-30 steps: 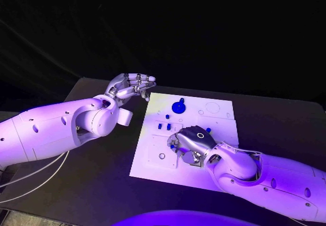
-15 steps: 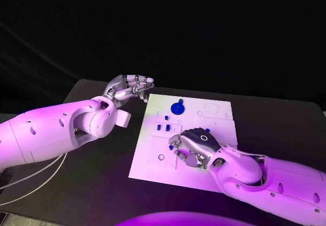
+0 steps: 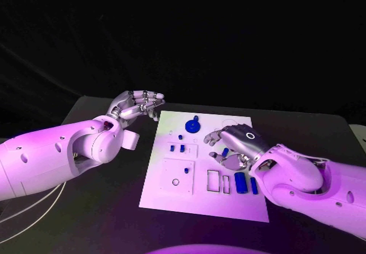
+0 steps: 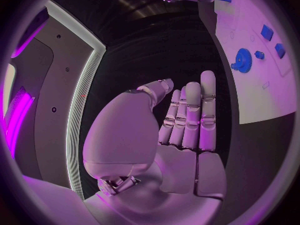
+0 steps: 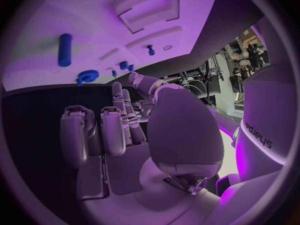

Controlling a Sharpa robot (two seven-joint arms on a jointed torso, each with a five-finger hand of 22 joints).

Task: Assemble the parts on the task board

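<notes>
While my right hand [image 3: 238,142] hovers over the task board [image 3: 200,201] with fingers curled on nothing, my left hand [image 3: 137,103] waits beside it, fingers loosely apart, empty.

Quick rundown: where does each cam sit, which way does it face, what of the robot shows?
Head view: on the robot's head, looking down at the table; shows both arms, left hand and right hand at the task board.
Left wrist view: behind the left hand, facing the board's edge.
Right wrist view: behind the right hand, facing the board.
Shared: all show the blue gear.
</notes>
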